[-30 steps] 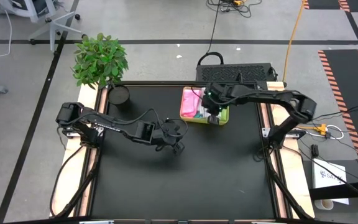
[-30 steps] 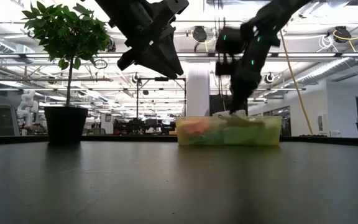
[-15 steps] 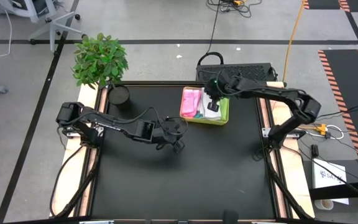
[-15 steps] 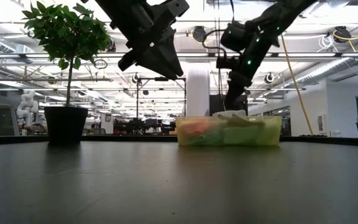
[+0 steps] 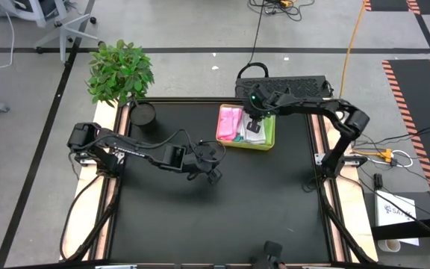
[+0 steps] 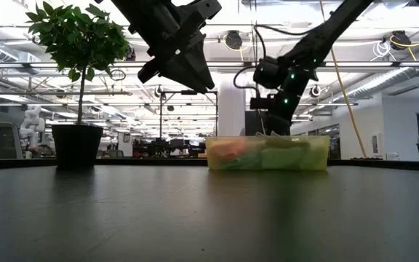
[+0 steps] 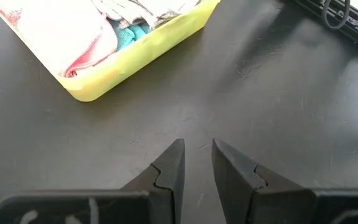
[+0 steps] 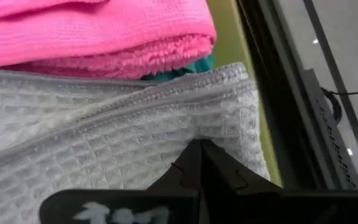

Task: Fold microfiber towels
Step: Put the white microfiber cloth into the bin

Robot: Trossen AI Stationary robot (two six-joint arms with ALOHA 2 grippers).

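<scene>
A yellow-green tray (image 5: 270, 139) stands at the table's far middle and holds folded towels. In it lie a pink towel (image 8: 92, 37), a white waffle towel (image 8: 104, 149) and a bit of teal towel (image 8: 179, 73) between them. My right gripper (image 8: 201, 158) is shut and slants down into the tray, with its tips at the white towel near the hemmed edge. My left gripper (image 7: 197, 155) hovers over bare table in front of the tray (image 7: 142, 59). It is open by a narrow gap, with nothing between its fingers. My right gripper has its shut fingertips (image 8: 191, 163) right at the white towel's top surface, close to the hemmed edge (image 8: 166, 93), slanting down from above. I cannot tell whether they touch the cloth. Nothing is pinched between them, and the towel lies flat in the tray.
A plant (image 5: 122, 71) in a dark round pot (image 5: 144, 114) stands at the table's far left corner. A black box (image 5: 290, 86) sits just behind the tray. The black tabletop (image 5: 222, 217) stretches toward the near edge.
My right gripper has moved from the tray's near side toward its far side and sunk a little, tipping more steeply downward. It has stayed shut. The white towel lies in the tray.
</scene>
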